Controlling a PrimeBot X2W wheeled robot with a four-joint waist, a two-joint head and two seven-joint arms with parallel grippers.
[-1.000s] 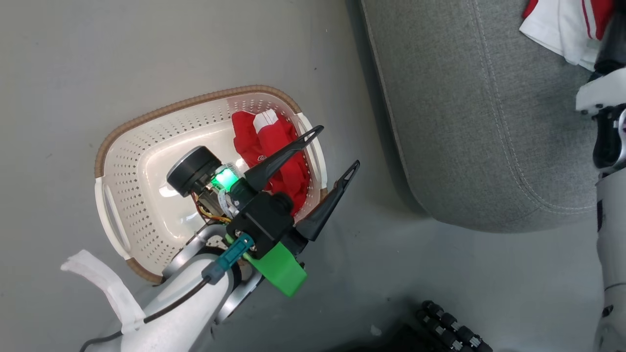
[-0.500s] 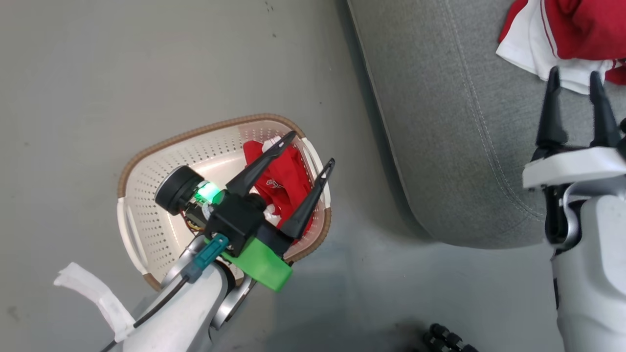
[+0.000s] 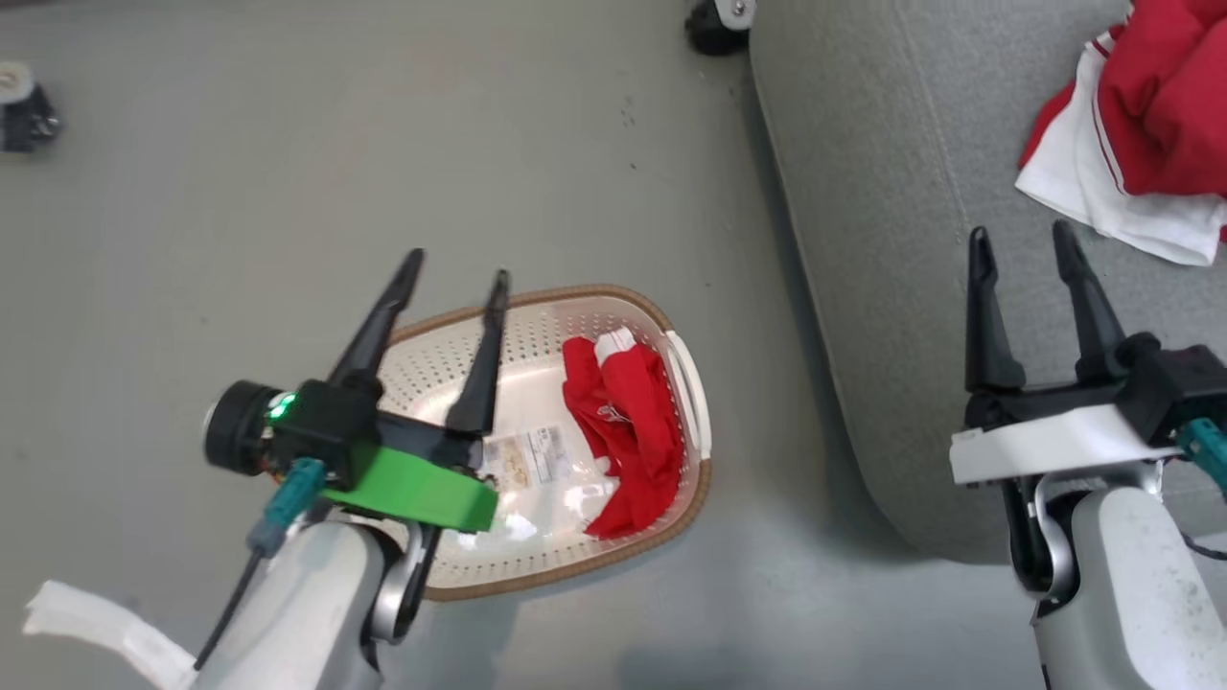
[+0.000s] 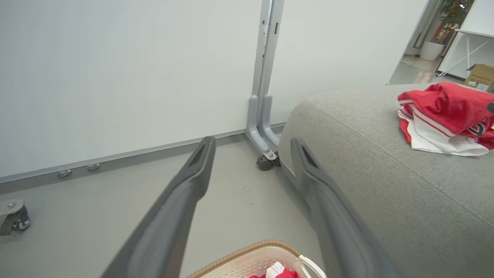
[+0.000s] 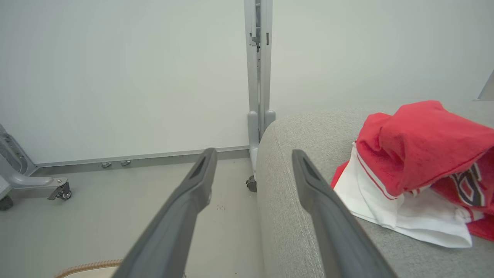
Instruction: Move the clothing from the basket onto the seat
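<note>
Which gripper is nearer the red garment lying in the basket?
Left. The left gripper hovers over the basket, beside the garment; the right gripper is over the seat, farther off.

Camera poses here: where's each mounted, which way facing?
Head: on the head, facing down at grey floor, cream perforated plastic basket, grey woven seat cushion; left claw, right claw, pale forearms show.
Left wrist: on left arm, facing white wall above the basket; own fingers.
Right wrist: on right arm, facing wall, seat edge; own fingers.
Shared: both wrists see the crumpled red-and-white garment on the seat.
</note>
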